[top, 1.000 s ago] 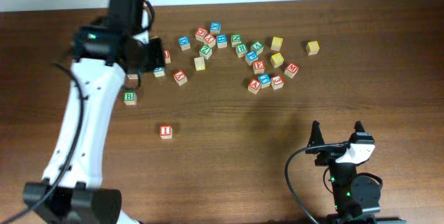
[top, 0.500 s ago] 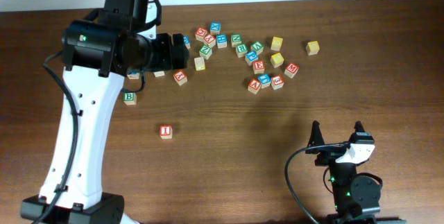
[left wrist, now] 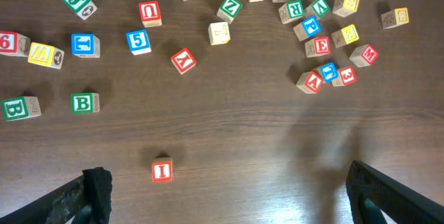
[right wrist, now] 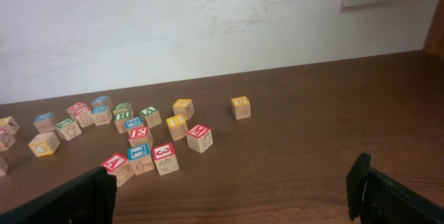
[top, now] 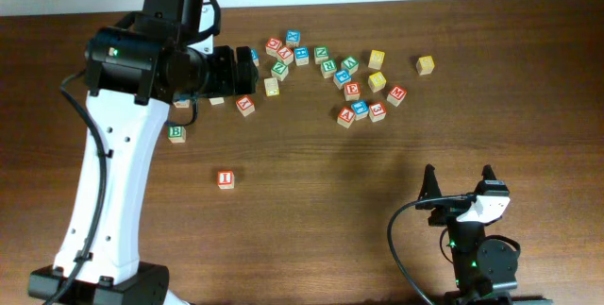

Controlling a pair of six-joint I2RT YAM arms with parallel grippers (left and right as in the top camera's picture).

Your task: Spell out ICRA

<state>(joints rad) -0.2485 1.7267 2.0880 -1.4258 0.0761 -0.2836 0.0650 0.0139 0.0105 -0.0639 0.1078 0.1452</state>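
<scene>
I cube [left wrist: 161, 170] being seen alone, near left. A cube [left wrist: 310, 80] being crowded by blue cube [left wrist: 328, 71], far right. Being held open: left gripper [left wrist: 229, 207], right gripper [right wrist: 232, 200]. Risk: neighbour being knocked at pickup.

The bench [top: 311, 201] is seen to be dark-stained wood, smooth, with visible grain and a soft sheen. The "I" cube [left wrist: 161, 170] is made of pale bare wood, its face painted red. The left arm's shell [top: 113, 173] is finished in glossy white plastic. The fingers [left wrist: 97, 189] of the left pincer [left wrist: 227, 186] are covered in matt black, rough-looking material.
</scene>
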